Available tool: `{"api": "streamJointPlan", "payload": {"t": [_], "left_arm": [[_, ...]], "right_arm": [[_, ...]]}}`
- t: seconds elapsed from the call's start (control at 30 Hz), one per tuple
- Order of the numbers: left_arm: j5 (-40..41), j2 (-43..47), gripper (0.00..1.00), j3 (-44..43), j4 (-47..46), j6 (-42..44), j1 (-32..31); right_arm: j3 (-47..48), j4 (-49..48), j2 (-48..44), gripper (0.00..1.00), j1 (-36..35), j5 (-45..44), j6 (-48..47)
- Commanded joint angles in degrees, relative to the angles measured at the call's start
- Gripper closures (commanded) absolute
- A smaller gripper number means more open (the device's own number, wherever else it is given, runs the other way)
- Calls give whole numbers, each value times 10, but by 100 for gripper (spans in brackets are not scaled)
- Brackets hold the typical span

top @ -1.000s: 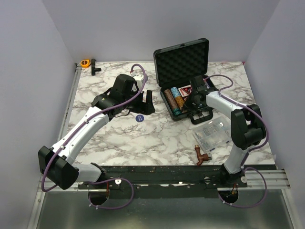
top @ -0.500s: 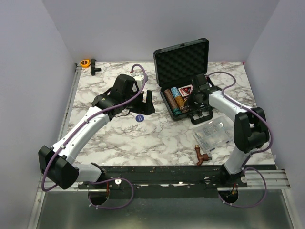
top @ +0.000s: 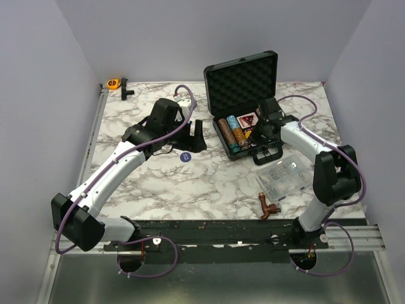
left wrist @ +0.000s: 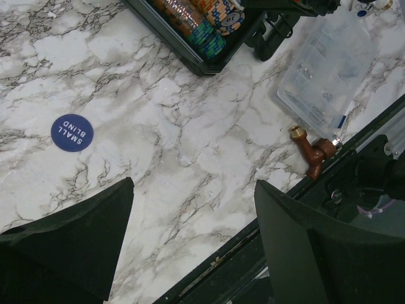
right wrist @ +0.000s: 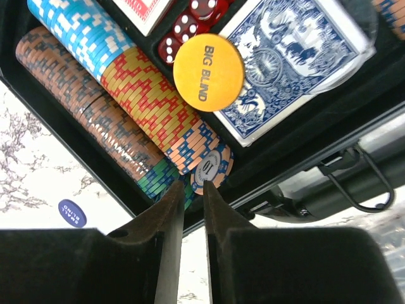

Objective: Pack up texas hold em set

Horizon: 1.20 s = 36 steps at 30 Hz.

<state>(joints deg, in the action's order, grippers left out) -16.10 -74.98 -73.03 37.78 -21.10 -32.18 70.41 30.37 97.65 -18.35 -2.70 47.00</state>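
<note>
Right gripper (right wrist: 193, 212) nearly closed, empty, above chip rows (right wrist: 126, 101) in briefcase (top: 243, 88). Left gripper (left wrist: 190, 240) open, empty, near Small Blind disc (left wrist: 72, 132).

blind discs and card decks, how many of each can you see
blind discs: 2, the yellow big blind disc in the case and the blue small blind disc on the table
card decks: 2, the blue deck and the red deck
total: 4

Overhead view behind arms, wrist views close, looking down (both show the blue disc (left wrist: 71, 132))
</note>
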Motion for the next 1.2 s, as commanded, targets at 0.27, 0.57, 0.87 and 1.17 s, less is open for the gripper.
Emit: {"api": "streamJointPlan", "payload": {"t": [0.27, 0.57, 0.87, 1.17], "left_arm": [[-16, -10, 23, 3, -8, -2, 4], [-20, -13, 23, 2, -7, -2, 5], [-23, -13, 23, 1, -7, -2, 5], [-15, -12, 23, 2, -5, -1, 5]], "right_arm": [[-21, -73, 60, 87, 0, 64, 21], [12, 0, 8, 83, 2, -21, -20], [-15, -3, 4, 82, 3, 10, -14], [-38, -60, 45, 86, 2, 62, 16]]}}
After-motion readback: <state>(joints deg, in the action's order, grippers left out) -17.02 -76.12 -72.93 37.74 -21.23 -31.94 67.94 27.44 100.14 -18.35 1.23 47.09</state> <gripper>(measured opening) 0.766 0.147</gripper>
